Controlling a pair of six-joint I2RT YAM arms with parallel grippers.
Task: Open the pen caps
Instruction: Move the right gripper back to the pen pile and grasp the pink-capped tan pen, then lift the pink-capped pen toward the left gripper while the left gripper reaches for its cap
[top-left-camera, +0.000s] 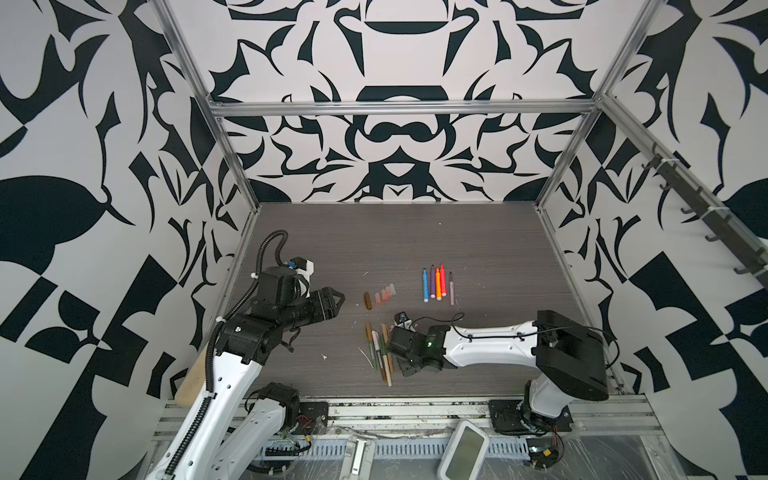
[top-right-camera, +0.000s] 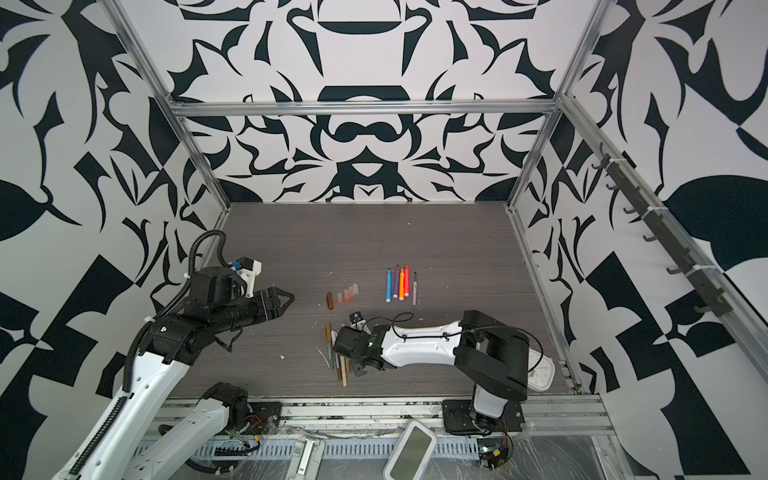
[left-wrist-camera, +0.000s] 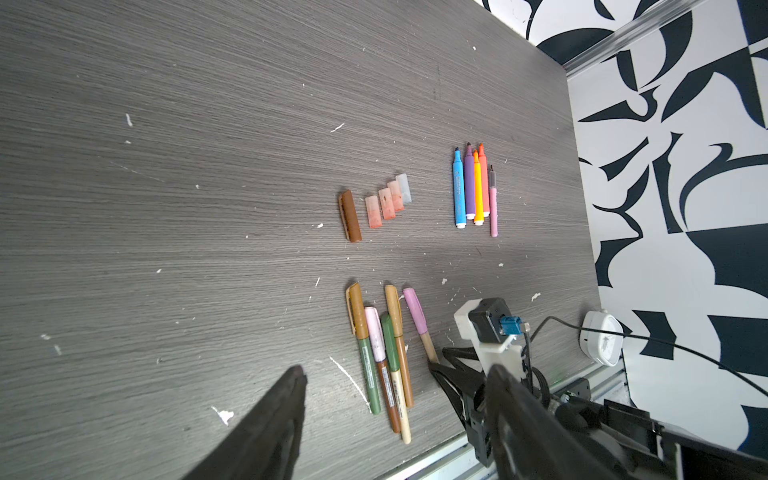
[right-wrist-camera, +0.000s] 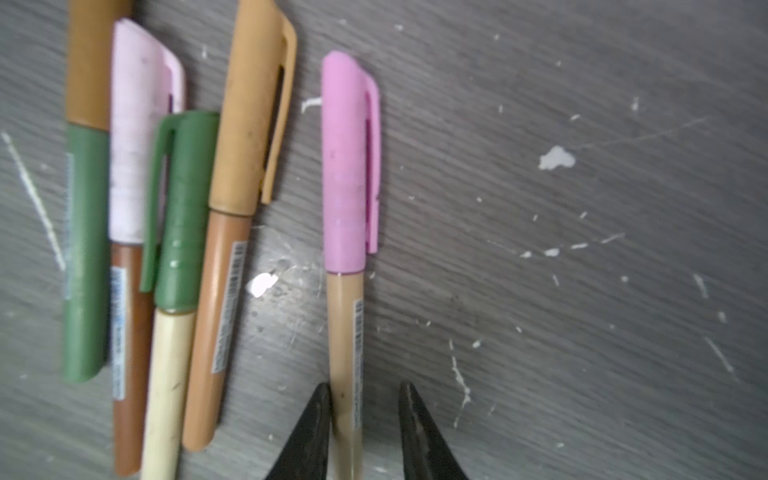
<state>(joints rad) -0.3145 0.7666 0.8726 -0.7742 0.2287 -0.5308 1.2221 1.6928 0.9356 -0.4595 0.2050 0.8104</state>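
Note:
Several loose pen caps lie in a row mid-table: one brown cap and translucent pinkish ones. Nearer the front lie several capped pens side by side, with tan, pale pink and green caps. A little apart from them lies a tan pen with a pink cap. My right gripper straddles that pen's tan body. It is open, with one finger touching the body and the other a small gap away. My left gripper hovers open and empty, left of the caps.
Uncapped coloured markers lie in a row to the right of the loose caps. A white timer sits by the right wall, partly under the right arm. White scraps dot the table. A grey-screened device lies on the front rail.

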